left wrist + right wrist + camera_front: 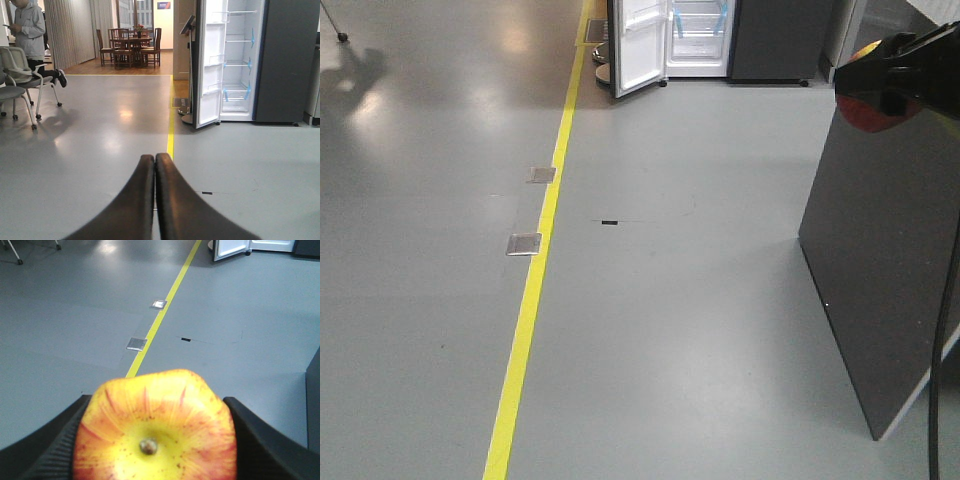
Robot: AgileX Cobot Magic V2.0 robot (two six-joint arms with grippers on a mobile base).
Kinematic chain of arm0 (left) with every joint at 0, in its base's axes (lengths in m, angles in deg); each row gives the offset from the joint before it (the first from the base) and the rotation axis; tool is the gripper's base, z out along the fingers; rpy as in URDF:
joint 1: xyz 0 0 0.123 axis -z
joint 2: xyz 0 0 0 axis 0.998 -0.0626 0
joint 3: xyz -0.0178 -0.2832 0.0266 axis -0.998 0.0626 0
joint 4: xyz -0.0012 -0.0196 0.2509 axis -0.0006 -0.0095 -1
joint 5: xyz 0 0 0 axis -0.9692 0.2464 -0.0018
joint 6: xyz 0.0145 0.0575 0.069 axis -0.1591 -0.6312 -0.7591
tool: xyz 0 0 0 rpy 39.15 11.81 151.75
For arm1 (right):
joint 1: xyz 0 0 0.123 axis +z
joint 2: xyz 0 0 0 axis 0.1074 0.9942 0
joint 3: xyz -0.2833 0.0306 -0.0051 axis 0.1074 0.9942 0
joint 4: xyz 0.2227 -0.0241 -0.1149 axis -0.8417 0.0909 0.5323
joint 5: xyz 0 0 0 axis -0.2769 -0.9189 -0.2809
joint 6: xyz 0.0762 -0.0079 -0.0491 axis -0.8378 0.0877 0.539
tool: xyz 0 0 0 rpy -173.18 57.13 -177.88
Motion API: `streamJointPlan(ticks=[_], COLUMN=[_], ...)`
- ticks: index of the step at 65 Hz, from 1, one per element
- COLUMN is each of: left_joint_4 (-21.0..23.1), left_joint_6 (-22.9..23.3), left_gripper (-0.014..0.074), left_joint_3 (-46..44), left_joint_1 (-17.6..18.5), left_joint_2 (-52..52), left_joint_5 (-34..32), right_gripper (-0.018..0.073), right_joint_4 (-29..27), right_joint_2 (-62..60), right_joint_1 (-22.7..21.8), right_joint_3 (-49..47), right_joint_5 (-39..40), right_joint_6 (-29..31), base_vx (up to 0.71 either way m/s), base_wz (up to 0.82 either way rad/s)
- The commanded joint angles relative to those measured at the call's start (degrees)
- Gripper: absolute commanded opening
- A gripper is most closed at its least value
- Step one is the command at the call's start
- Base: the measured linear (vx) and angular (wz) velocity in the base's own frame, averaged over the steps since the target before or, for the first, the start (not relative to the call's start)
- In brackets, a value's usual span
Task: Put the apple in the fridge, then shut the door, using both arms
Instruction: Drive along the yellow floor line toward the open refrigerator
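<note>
A: Where is the apple (155,415) sitting?
B: The right hand (157,442) is pinching it. The left hand (155,200) is pressing together, holding nothing.
A: Is the job getting done?
B: Not yet. The fridge (237,60) is standing far off, its door (209,65) hanging open. Both steps are waiting.

Left gripper (155,164) sits at the bottom edge, its two dark fingers pressed flat together. Grey floor (100,150) ahead, with a yellow line (171,135) running away toward the fridge (285,60) — dark grey, open, at the right. Its door (209,65) is swung out leftward, white inner side and bins showing. Blue tape (248,90) on the white shelves. Slanted sign board (189,24) just behind the door. Far left — office chairs (20,70) and a person (29,30) in a grey hoodie. Wooden table (131,41) at the back.
</note>
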Motion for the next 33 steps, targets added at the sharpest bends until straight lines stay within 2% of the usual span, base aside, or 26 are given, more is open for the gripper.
streamJointPlan(ticks=[1,33], left_joint_4=[0.44,0.44], left_joint_6=[0.27,0.27], left_gripper=[-0.0006,-0.0006], left_joint_3=[1.20,1.20], left_joint_1=[0.31,0.31], left_joint_2=[0.89,0.89], left_joint_5=[-3.99,-3.99], right_gripper=[-0.0008,-0.0008], right_joint_4=[-1.46,-1.46], right_joint_2=[-1.58,-1.58], right_joint_1=[-0.17,-0.17], right_joint_3=[-1.83,-1.83], right_joint_5=[3.63,3.57], right_joint_6=[0.39,0.39], base_vx=[0.19,0.19], base_wz=[0.07,0.07])
